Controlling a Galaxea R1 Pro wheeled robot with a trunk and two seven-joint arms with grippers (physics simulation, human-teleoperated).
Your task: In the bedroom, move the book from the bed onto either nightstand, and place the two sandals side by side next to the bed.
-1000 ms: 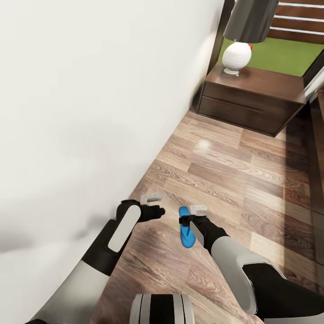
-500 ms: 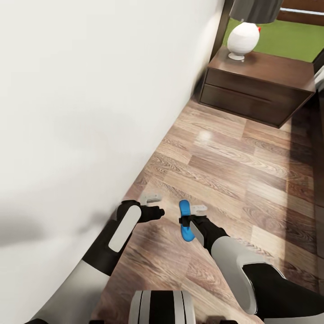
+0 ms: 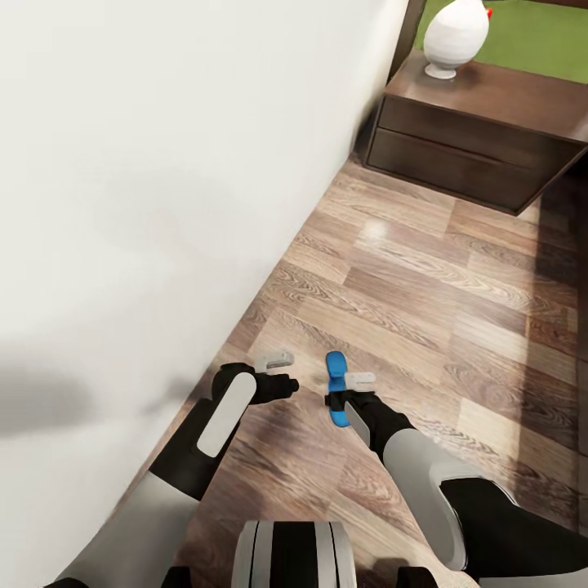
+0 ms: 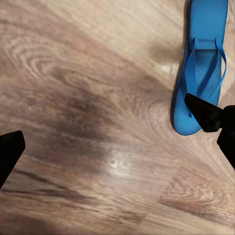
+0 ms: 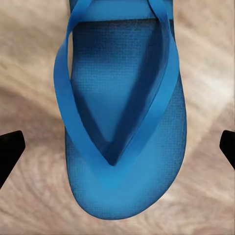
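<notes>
The step in hand looks like the sandal part of the task: the robot stands beside the bed [image 3: 147,204] with both arms lowered toward the wooden floor [image 3: 457,327], and one blue sandal [image 3: 336,390] lies flat on the boards under the right gripper [image 3: 353,390]. In the right wrist view the sandal [image 5: 122,112] sits between the two dark fingertips [image 5: 10,152], which stand wide apart at either edge and touch nothing, so those jaws are released and roughly centred over the straps. The next move, judging from this, calls for a straight descent and a close across the sole or thong. The left gripper [image 3: 276,371], at about nine o'clock from the sandal, is likewise spread and empty; its wrist view has the sandal [image 4: 200,68] off toward one fingertip. Farther off, at one o'clock, stands the nightstand [image 3: 482,139] with a white lamp base [image 3: 456,37] on it.
</notes>
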